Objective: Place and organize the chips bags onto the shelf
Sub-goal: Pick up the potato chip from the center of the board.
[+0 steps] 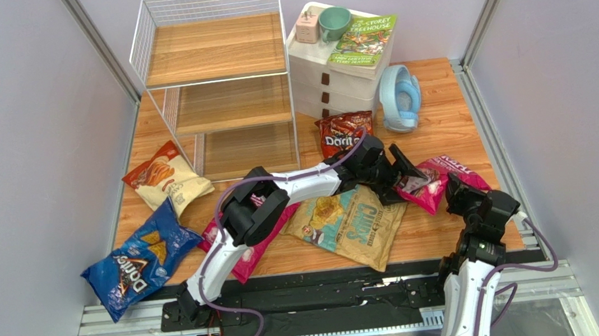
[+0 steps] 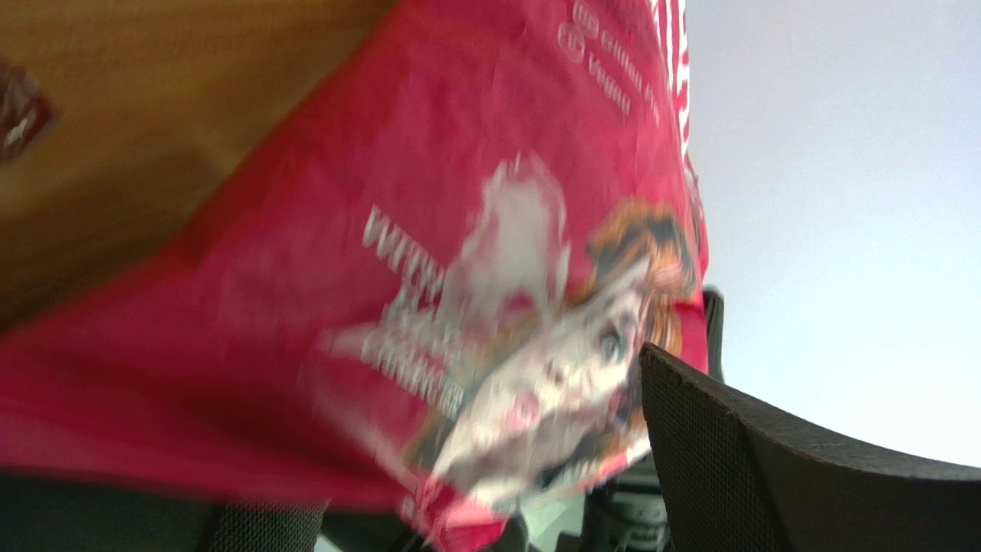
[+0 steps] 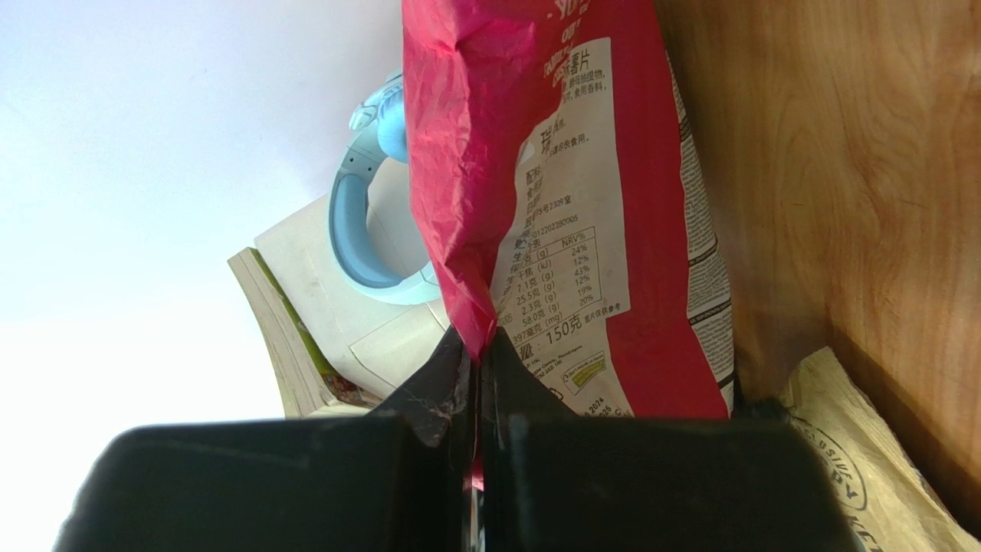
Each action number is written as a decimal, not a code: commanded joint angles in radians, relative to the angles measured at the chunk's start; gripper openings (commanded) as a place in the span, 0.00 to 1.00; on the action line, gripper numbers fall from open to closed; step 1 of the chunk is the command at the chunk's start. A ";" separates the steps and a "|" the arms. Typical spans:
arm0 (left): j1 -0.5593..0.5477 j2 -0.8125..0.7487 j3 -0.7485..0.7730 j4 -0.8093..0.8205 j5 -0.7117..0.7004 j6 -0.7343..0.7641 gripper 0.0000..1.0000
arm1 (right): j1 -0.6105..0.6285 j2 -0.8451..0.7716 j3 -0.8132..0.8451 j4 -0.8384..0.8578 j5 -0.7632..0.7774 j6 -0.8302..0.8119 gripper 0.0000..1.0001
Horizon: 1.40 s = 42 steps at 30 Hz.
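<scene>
Magenta bag (image 1: pixel 436 182) lengthwise away from right hand (image 3: pixel 477 362).

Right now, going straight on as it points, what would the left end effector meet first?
The magenta bag, held by the right end effector; it fills the left wrist view, so probably very close.

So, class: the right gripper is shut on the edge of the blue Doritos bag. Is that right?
Not quite. The right gripper is shut on the edge of a magenta bag, as the right wrist view shows. The blue Doritos bag lies far to the left in the top view, clear of both arms.
</scene>
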 commanded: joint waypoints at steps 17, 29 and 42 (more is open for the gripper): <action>-0.009 0.102 0.019 0.146 -0.013 -0.156 0.90 | 0.006 -0.082 0.023 -0.154 -0.081 0.069 0.00; 0.013 0.047 -0.033 0.187 -0.021 -0.087 0.41 | 0.006 -0.144 0.052 -0.289 -0.089 0.061 0.00; 0.034 0.028 -0.087 0.290 0.033 -0.061 0.00 | 0.004 -0.164 0.060 -0.310 -0.107 0.012 0.59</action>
